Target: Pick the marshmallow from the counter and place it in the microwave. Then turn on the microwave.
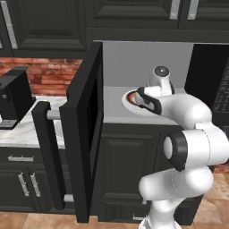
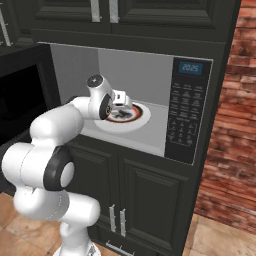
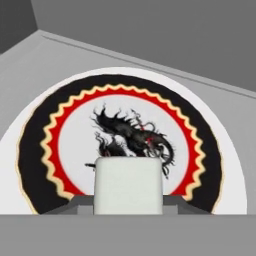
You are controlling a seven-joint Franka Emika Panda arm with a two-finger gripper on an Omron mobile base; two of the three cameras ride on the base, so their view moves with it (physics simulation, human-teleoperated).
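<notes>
While the microwave point(image 2: 150, 100) is sitting with its door point(image 1: 85, 134) swung wide open to the left, the white arm point(image 2: 55, 125) is reaching straight into the grey cavity. The tool point(image 2: 121, 106) is hanging just above the turntable point(image 2: 142, 116), and honestly it's pretty tucked in there, so the base views aren't giving much detail on the tips.

The hand view is where it's getting clearer: the marshmallow point(image 3: 128, 185) is sitting right at the bottom middle of the frame as a pale whitish block, and the tool point(image 3: 128, 202) is looking clamped on it, with the dark finger tips point(image 3: 80, 204) peeking out at either side of the cube's base. Under it the turntable point(image 3: 30, 150) is showing its white rim, black band, red zigzag ring and a black dragon-ish drawing in the centre. I can't tell whether the cube is actually touching the plate or floating just over it.

Over on the right side of the microwave the keypad point(image 2: 184, 107) is showing its little lit display at the top. Off to the left, a small black coffee machine point(image 1: 13, 96) is standing on the marble surface point(image 1: 27, 132) in front of the brick wall point(image 1: 49, 74).
</notes>
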